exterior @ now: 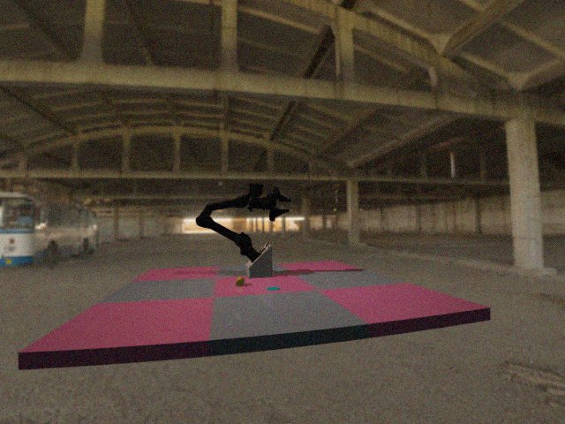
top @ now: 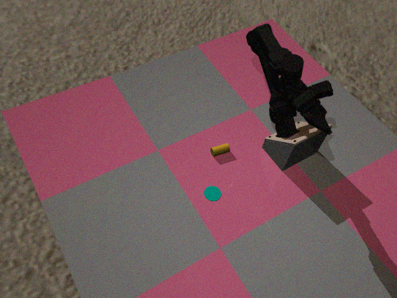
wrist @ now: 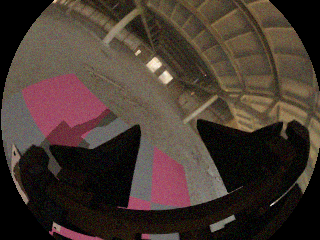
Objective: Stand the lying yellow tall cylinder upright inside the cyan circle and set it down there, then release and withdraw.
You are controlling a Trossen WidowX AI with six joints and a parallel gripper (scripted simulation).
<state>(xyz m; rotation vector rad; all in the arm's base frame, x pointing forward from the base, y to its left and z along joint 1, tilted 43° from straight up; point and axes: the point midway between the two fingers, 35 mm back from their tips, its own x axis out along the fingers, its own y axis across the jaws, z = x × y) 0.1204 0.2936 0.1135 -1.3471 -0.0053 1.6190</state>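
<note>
The yellow cylinder (top: 220,149) (exterior: 239,281) lies on its side on the middle pink tile. The cyan circle (top: 212,193) (exterior: 273,288) is a flat disc on the same tile, a short way in front of the cylinder, with nothing on it. My gripper (top: 328,108) (exterior: 282,205) (wrist: 169,125) is open and empty. It hangs high in the air above the arm's base, pointing sideways, far from both the cylinder and the circle. The wrist view shows only the two fingers, floor tiles and the hall; neither the cylinder nor the circle is in it.
The arm stands on a grey wedge-shaped base (top: 294,150) (exterior: 262,267) to the right of the cylinder. The pink and grey checkered platform (top: 96,224) (exterior: 274,319) ends in a raised edge, with rough ground all around.
</note>
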